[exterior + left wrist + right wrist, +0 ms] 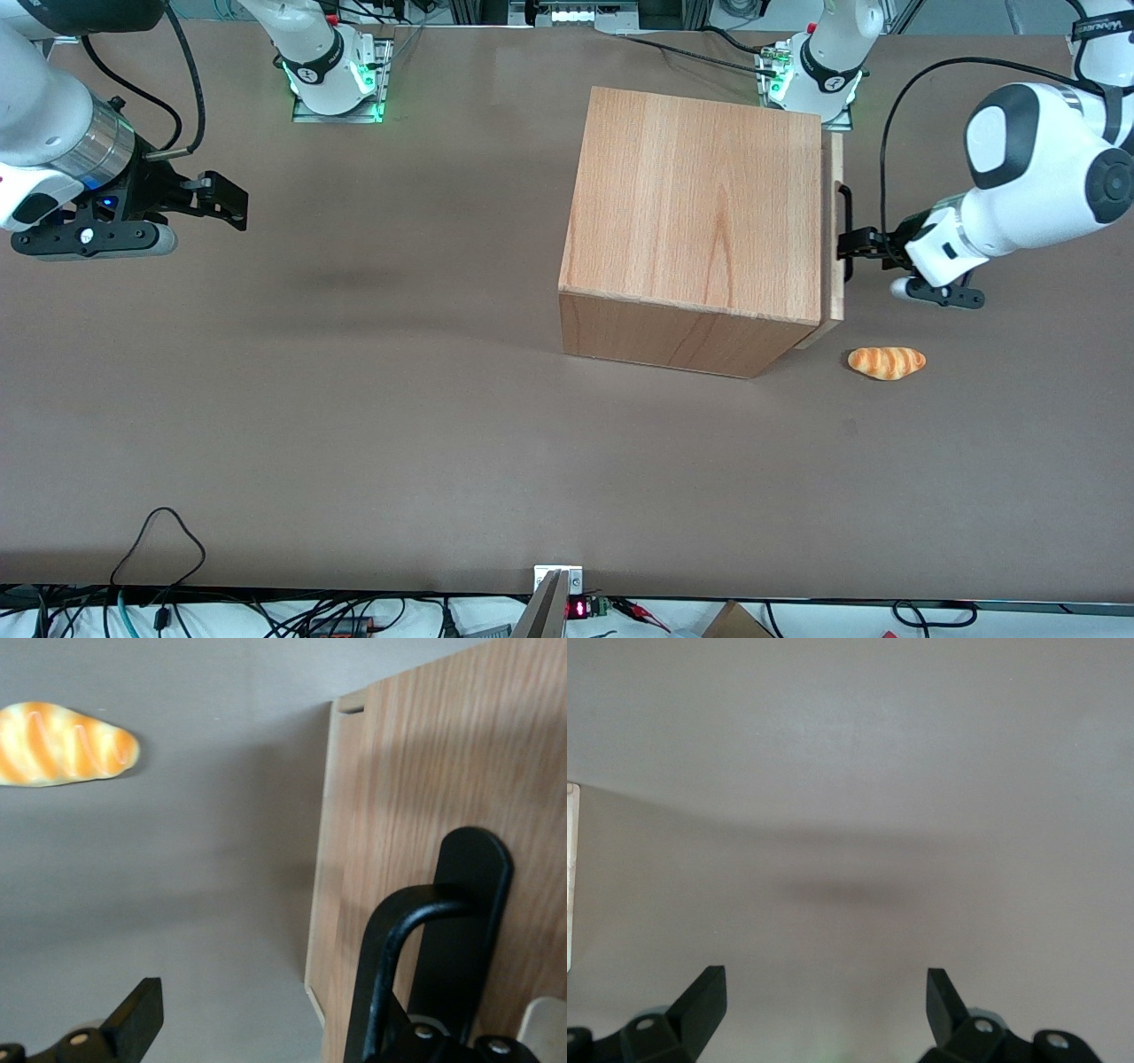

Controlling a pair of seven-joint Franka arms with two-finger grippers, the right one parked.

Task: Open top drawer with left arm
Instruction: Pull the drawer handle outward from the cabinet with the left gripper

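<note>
The left arm holds its gripper at the long black handle of the top drawer, whose front panel stands slightly out from the wooden cabinet. The fingers are spread apart, one clear of the panel over the table. A bread roll lies near, closer to the front camera.

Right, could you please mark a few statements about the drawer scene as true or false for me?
1. The left arm's hand is at the black handle of the top drawer. True.
2. The bread roll lies on the cabinet. False: it lies on the table, nearer to the front camera than the hand.
3. The top drawer is pulled far out. False: none of its inside shows.
4. The hand is open. True.
</note>
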